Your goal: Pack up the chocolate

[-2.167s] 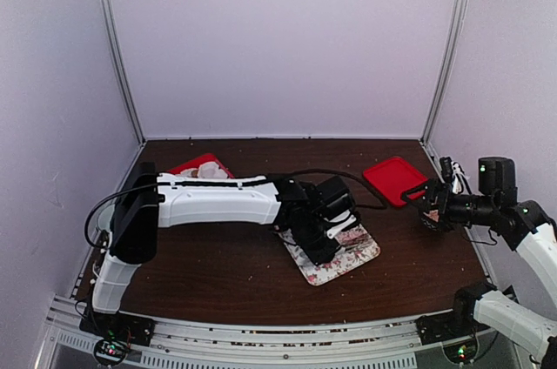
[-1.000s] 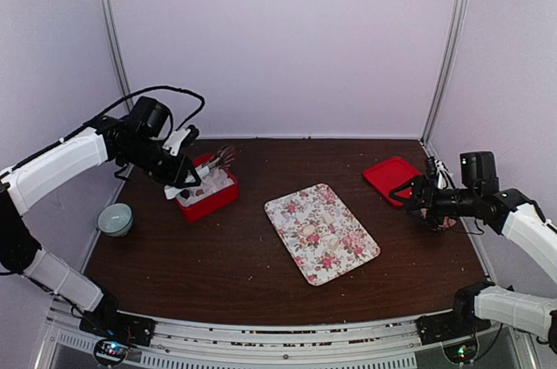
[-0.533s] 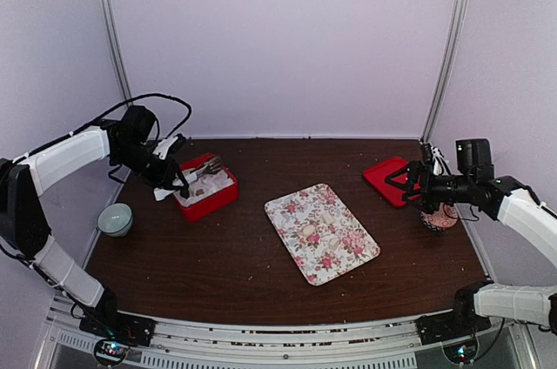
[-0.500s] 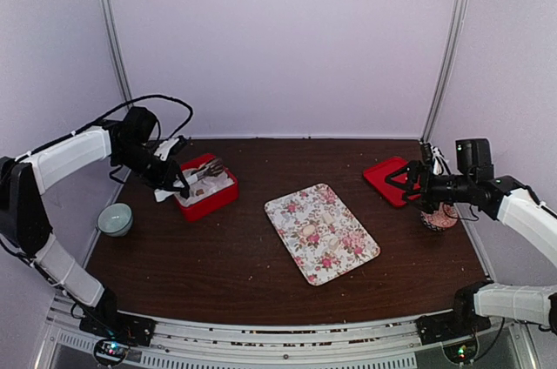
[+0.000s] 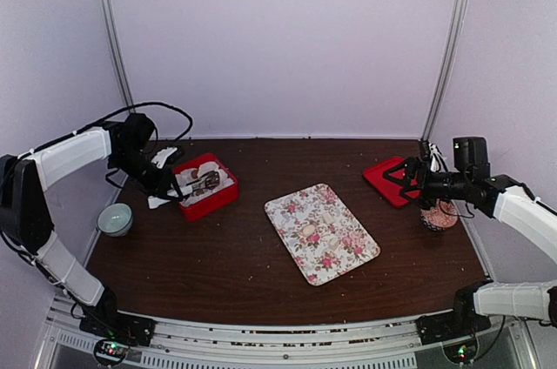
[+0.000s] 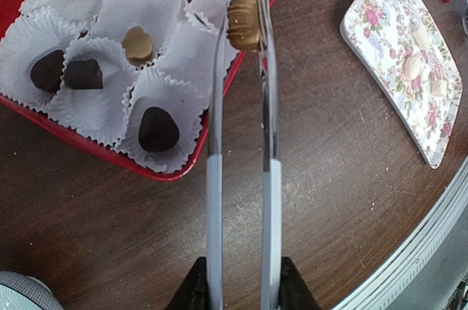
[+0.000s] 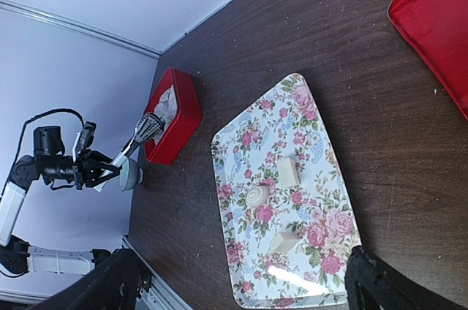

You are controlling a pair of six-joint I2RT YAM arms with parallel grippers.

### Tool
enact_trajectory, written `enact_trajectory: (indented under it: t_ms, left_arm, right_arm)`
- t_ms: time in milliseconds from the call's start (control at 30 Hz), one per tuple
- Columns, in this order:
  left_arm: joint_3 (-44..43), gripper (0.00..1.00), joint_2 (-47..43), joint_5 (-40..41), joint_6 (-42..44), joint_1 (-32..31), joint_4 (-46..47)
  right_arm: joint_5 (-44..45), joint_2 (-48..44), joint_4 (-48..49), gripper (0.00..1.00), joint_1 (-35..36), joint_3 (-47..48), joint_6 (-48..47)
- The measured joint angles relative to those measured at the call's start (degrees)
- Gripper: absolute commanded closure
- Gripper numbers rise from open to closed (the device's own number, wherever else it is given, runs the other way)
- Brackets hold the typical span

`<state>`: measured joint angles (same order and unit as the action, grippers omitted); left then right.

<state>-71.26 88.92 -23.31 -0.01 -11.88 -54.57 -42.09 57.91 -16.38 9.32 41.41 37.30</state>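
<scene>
My left gripper (image 5: 162,179) (image 6: 238,292) is shut on a pair of metal tongs (image 6: 213,178). The tong tips pinch a tan chocolate (image 6: 243,23) over a white paper cup at the right end of the red box (image 6: 80,145) (image 5: 218,201). Other cups hold dark chocolates (image 6: 158,129) and tan chocolates (image 6: 137,44). Three pale chocolate pieces (image 7: 287,172) lie on the floral tray (image 5: 300,212) (image 7: 322,142). My right gripper (image 5: 402,179) (image 7: 245,288) hangs open and empty at the far right, aimed at the tray.
A red lid (image 5: 393,179) (image 7: 439,25) lies at the back right. A patterned bowl (image 5: 439,217) stands under my right arm. A small grey bowl (image 5: 115,218) sits by the left wall, near the box.
My left arm has swung from the floral tray to the red box and raised the tongs over it. The right gripper has shifted slightly left, still open.
</scene>
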Motion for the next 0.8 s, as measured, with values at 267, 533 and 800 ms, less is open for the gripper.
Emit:
enact_trajectory:
  t_ms: [267,533,800]
  left_arm:
    - [1.4,0.83,-0.3,2.5,0.3,1.3,-1.7]
    - [1.3,0.72,-0.1,3.5,0.6,1.4,-2.6]
    - [1.2,0.63,0.1,4.5,0.6,1.4,-2.6]
  right_arm:
    - [-0.3,0.6,-0.5,0.00,0.0,0.7,-0.3]
    - [-0.3,0.6,-0.5,0.00,0.0,0.7,0.0]
    - [-0.3,0.6,-0.5,0.00,0.0,0.7,0.0]
